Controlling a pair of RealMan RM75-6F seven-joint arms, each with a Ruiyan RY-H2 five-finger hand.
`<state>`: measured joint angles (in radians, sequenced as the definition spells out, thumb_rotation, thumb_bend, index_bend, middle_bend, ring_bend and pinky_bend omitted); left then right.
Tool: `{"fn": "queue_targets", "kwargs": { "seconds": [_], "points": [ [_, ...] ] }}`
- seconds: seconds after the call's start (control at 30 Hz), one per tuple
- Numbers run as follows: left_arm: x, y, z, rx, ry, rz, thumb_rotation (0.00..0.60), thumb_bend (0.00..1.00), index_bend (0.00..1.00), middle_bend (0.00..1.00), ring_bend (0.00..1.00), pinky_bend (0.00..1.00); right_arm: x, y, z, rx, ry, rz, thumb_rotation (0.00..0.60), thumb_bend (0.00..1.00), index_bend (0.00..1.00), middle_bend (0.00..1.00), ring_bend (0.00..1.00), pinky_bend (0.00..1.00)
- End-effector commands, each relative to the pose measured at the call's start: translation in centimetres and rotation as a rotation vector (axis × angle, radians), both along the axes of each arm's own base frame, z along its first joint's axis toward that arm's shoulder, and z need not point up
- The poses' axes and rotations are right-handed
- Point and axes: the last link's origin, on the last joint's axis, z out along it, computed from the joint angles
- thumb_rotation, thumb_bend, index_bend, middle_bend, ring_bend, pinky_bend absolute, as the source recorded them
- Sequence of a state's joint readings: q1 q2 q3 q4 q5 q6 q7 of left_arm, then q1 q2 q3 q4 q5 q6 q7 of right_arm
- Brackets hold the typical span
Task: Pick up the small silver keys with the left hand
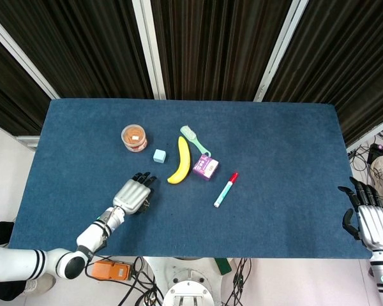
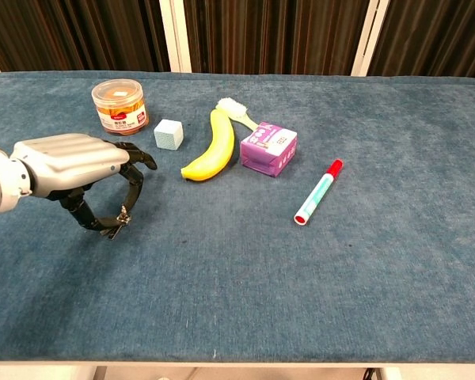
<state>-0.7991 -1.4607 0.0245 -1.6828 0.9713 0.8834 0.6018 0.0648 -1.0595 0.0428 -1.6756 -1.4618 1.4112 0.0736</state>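
I have the left hand (image 2: 71, 162) low over the near-left part of the blue table (image 2: 380, 261), palm down, with the dark fingers (image 2: 131, 176) curled toward the thumb. The keys (image 2: 120, 222) sit right under those fingertips, on the cloth or only just clear of it; I cannot tell which from the chest view. A finger comes down on their far side and the thumb reaches in from the left, so the two look closed around the little bunch, but I can't say for certain that the pinch has real purchase. In the head view the hand (image 1: 133, 194) covers all but a bit of the keys at its right edge, so that camera gives me nothing on the contact. What I am steering by is this: the keys lie directly beneath the fingertips, slightly toward the right of the palm, and the bunch seems to run roughly left to right, with a bit of ring standing up on its right end. That puts the thumb and finger across its short way, which I judge to be the better way to grip it. The right hand (image 1: 370, 224) rests well away at the near-right edge of the table, fingers apart and holding nothing, so it plays no part. The jar (image 2: 119, 106), the cube (image 2: 169, 133) and the banana (image 2: 210, 149) all lie farther back, apart from the hand, and I expect a straight lift would miss them.
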Motion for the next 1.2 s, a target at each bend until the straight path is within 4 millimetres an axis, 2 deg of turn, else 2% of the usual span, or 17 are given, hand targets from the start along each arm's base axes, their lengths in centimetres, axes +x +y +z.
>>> {"fn": "queue_targets", "kwargs": {
  "seconds": [0.03, 0.3, 0.83, 1.2],
  "points": [
    [-0.01, 0.07, -0.06, 0.001, -0.001, 0.001, 0.600, 0.33, 0.51, 0.11, 0.00, 0.12, 0.00, -0.02, 0.02, -0.001, -0.001, -0.001, 0.600, 1.00, 0.25, 0.08, 0.05, 0.00],
    [-0.09, 0.10, -0.36, -0.003, 0.004, 0.002, 0.600, 0.40, 0.53, 0.12, 0.00, 0.12, 0.03, -0.05, 0.01, -0.001, -0.005, -0.003, 0.600, 1.00, 0.26, 0.08, 0.05, 0.00],
    [-0.16, 0.27, 0.04, 0.005, 0.008, 0.009, 0.600, 0.43, 0.54, 0.13, 0.00, 0.12, -0.02, -0.04, 0.01, 0.001, -0.009, -0.007, 0.600, 1.00, 0.26, 0.08, 0.05, 0.00],
    [-0.26, 0.38, 0.38, 0.019, 0.004, 0.017, 0.600, 0.51, 0.60, 0.16, 0.00, 0.14, -0.04, -0.03, 0.02, 0.002, -0.013, -0.009, 0.600, 1.00, 0.26, 0.08, 0.05, 0.00]
  ]
}}
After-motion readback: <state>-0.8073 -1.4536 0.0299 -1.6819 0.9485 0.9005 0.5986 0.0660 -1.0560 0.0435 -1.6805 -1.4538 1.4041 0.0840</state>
